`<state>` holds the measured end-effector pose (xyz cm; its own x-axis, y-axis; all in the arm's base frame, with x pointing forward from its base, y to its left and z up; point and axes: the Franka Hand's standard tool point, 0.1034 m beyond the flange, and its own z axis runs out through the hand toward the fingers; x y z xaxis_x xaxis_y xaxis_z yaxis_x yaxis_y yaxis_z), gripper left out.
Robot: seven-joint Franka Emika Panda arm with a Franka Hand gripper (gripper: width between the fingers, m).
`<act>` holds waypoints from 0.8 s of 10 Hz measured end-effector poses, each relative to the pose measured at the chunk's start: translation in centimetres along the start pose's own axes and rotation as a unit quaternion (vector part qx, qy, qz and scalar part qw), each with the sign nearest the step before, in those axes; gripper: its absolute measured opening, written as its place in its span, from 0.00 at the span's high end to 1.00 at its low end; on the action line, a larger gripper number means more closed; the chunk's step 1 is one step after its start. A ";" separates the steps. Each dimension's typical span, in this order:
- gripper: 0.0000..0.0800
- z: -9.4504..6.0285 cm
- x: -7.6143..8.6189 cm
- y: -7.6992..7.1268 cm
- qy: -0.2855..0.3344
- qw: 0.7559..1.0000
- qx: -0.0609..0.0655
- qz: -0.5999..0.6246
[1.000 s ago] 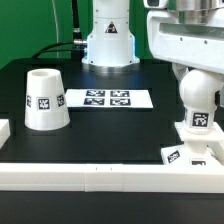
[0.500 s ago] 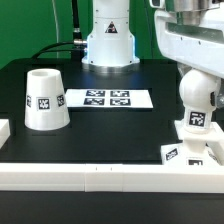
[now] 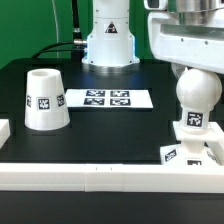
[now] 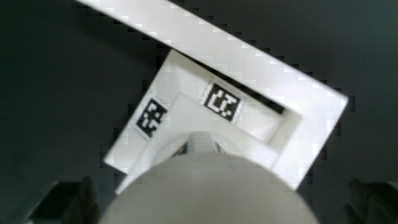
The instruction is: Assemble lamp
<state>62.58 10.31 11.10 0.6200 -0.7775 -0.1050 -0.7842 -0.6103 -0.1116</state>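
Observation:
The round-topped white bulb (image 3: 197, 100) stands upright on the low square base block (image 3: 186, 150) at the exterior view's right, close to the front rail. My gripper (image 3: 196, 72) is just above the bulb's top. In the wrist view the bulb (image 4: 214, 185) fills the space between my two dark fingers (image 4: 68, 200), with a narrow dark gap on each side, so the jaws are open around it. The base (image 4: 187, 110) shows below the bulb with two tags. The tapered shade (image 3: 44, 100) stands apart, mouth up, at the exterior view's left.
The marker board (image 3: 107, 98) lies flat in the middle of the black table. The long white rail (image 3: 100, 176) runs along the front edge and also shows in the wrist view (image 4: 214, 45). The arm's white pedestal (image 3: 108, 40) stands at the back.
My jaws have opened a little wider. The bulb's tag has shifted slightly toward the exterior view's left. The base has shifted slightly the same way; the shade has not moved.

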 end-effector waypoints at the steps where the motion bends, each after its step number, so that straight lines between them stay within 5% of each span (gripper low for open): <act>1: 0.13 0.1 -0.4 -0.2 0.000 0.997 0.000 -0.074; 8: 0.13 0.3 -1.0 0.7 -0.005 0.939 -0.003 -0.343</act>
<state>61.45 10.73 10.82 0.9795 -0.2005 -0.0190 -0.2010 -0.9679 -0.1509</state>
